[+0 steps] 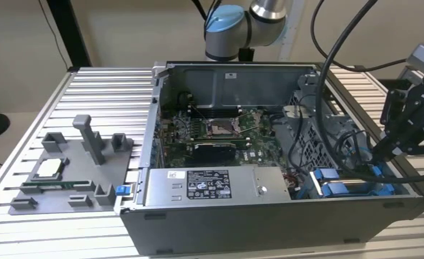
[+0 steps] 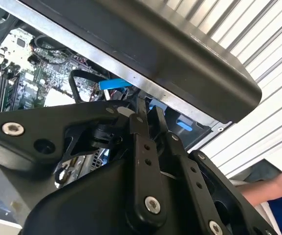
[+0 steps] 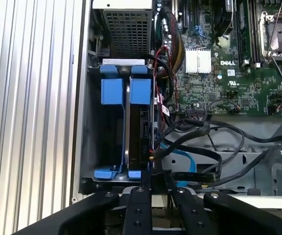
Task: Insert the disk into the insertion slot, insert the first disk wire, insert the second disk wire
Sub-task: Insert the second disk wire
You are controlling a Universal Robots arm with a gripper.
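Desk: ribbed metal desk (image 1: 89, 86).
Disk: disk (image 3: 137, 134) in slot (image 3: 94, 142), rigid, fragile; grip blue frame.
Jaws: gripper (image 3: 153, 183) jaws closed, holding a disk wire's connector.

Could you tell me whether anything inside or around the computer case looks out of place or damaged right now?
Nothing looks damaged. The disk stands on edge in its blue frame inside the insertion slot, with the gripper right at its end. The loose black cables beside it lie untidily but seem intact. A person's hand is near the case.

Matt black gripper (image 3: 153, 182); ribbed bare-metal table (image 1: 96, 89); blue plastic insertion slot (image 3: 115, 90) tabs.
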